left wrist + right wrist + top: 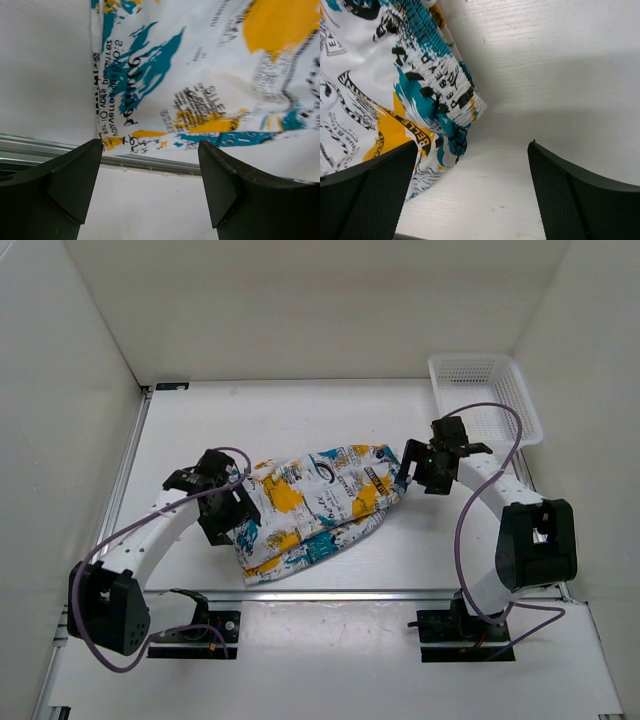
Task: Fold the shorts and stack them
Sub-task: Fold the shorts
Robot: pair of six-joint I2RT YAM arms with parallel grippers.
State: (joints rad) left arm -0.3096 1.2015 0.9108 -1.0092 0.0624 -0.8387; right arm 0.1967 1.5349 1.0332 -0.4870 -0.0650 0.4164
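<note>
The shorts (315,505), white with yellow and teal patches and black lettering, lie folded in a slanted bundle in the middle of the table. My left gripper (232,508) stands open at their left end, and in the left wrist view the printed fabric (200,75) lies just beyond the open gripper (150,150), with nothing between its fingers. My right gripper (412,468) stands open at the right end of the shorts. In the right wrist view the elastic waistband corner (445,95) lies ahead and to the left of the open gripper (472,150), apart from it.
A white plastic mesh basket (485,395) sits at the back right corner, behind the right arm. A metal rail (350,592) runs along the table's near edge, close to the shorts' lower end. White walls enclose the left, back and right sides.
</note>
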